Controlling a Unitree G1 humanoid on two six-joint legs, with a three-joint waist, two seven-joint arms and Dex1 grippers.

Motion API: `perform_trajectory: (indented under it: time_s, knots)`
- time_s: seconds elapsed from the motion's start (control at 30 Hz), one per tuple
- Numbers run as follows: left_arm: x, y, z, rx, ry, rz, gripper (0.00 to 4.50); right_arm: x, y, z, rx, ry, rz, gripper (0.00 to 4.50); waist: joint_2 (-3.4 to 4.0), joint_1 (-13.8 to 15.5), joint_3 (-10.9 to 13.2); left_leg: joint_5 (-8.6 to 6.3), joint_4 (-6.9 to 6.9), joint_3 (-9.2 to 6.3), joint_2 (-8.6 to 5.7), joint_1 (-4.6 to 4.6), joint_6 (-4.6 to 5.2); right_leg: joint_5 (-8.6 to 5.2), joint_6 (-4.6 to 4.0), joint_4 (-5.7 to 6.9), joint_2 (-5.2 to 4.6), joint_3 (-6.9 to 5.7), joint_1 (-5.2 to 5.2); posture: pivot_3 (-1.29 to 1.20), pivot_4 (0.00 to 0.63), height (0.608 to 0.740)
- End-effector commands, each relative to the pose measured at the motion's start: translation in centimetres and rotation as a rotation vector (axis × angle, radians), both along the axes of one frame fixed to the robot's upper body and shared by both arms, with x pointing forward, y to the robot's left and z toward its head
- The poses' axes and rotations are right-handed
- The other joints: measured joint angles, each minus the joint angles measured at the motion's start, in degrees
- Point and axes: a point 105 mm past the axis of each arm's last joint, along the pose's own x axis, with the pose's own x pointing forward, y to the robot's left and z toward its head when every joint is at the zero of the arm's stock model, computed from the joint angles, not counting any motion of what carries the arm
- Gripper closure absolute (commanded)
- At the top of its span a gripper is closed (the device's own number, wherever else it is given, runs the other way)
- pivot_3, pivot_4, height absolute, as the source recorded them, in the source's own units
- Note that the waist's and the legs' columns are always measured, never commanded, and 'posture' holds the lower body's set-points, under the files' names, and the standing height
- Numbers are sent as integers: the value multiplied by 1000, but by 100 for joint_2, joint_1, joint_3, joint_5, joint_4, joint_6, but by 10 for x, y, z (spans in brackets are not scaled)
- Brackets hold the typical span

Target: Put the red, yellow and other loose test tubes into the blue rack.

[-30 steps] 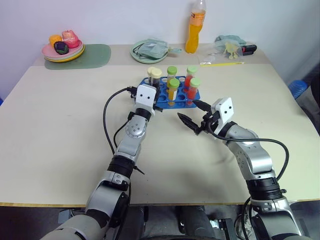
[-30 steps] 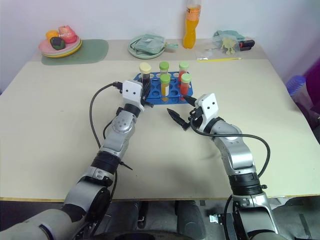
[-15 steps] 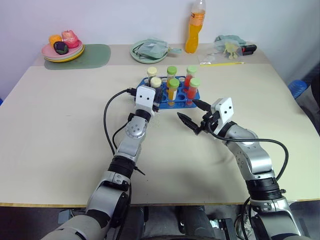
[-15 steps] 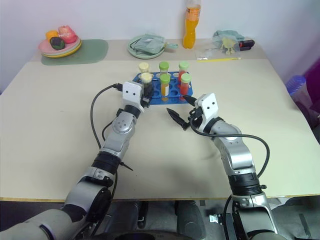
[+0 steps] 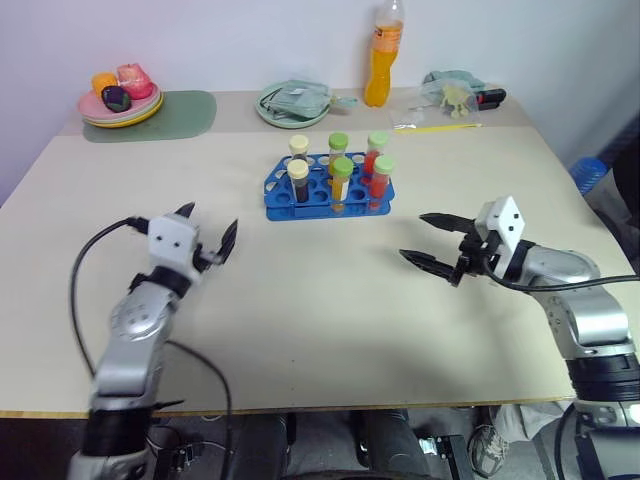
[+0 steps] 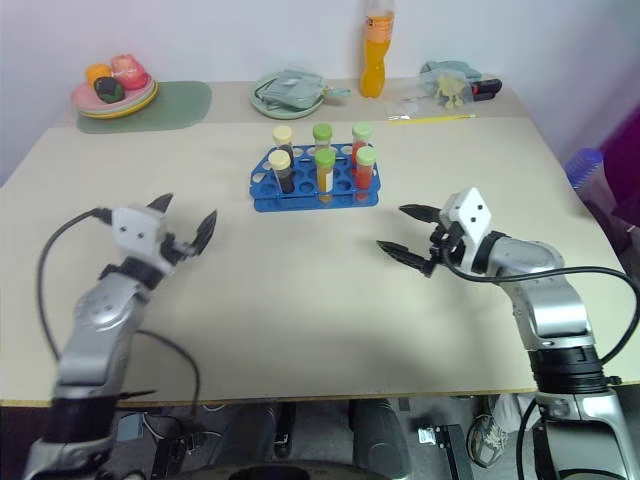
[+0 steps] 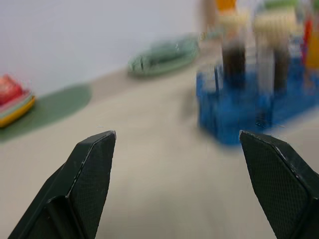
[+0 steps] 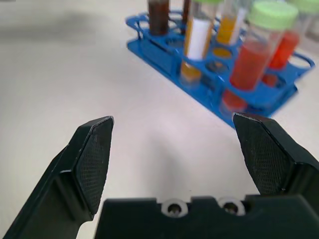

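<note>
No brand name or writing can be read anywhere; the orange drink bottle (image 5: 381, 55) behind the blue rack (image 5: 329, 189) carries an orange label whose print is too small to make out, and one orange-filled tube (image 8: 195, 45) in the rack wears a plain white label.

The blue rack stands on the cream bench (image 5: 300, 300), toward its far middle. Six capped test tubes stand upright in it: two with pale yellow caps and dark contents at the rack's left end (image 5: 298, 182), two with green caps and orange-yellow contents in the middle (image 5: 341, 180), and two with green caps and red contents at its right end (image 5: 381, 176). No loose tube lies on the bench around the rack.

The left claw (image 5: 207, 232) hangs above the bench well to the left of the rack and nearer the robot, pointing roughly level toward the far side, its two black fingers (image 7: 84, 184) spread wide apart with nothing between them. A black cable loops from its wrist down along the forearm.

The right claw (image 5: 432, 242) sits well to the right of the rack and nearer the robot, angled inward toward the bench's middle and tipped slightly down. Its fingers (image 8: 89, 164) are also spread wide and hold nothing; from its wrist camera the rack's right end with the red tubes lies at upper right, beyond the right-hand finger's tip.

Left of the rack at the bench's far corner is a stack of plates with toy fruit (image 5: 120, 95) on a green mat (image 5: 178, 112); behind the rack lies a green plate holding a bag (image 5: 293, 101).
</note>
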Motion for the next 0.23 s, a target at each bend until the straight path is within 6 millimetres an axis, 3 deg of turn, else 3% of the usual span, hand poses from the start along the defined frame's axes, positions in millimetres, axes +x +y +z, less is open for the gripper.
perform_trajectory:
  time_s: [0.03,0.13,0.23]
  knots:
    - [-17,22,11,24,13,21,432,3,-22,9,-8,-24,-36,269,1,23,1,-1,-1,0,0,0,2,0,0,-2,-1,0,0,0,150,729]
    - [-30,39,5,23,58,65,432,5,-31,4,-14,-6,-52,269,1,21,1,-1,2,-3,0,5,2,0,0,-11,-2,-7,14,0,150,729]
    - [-32,43,2,11,57,104,432,10,-25,1,-9,-5,-37,269,1,9,1,-3,0,-3,1,11,5,0,0,-17,-3,-6,22,0,150,729]
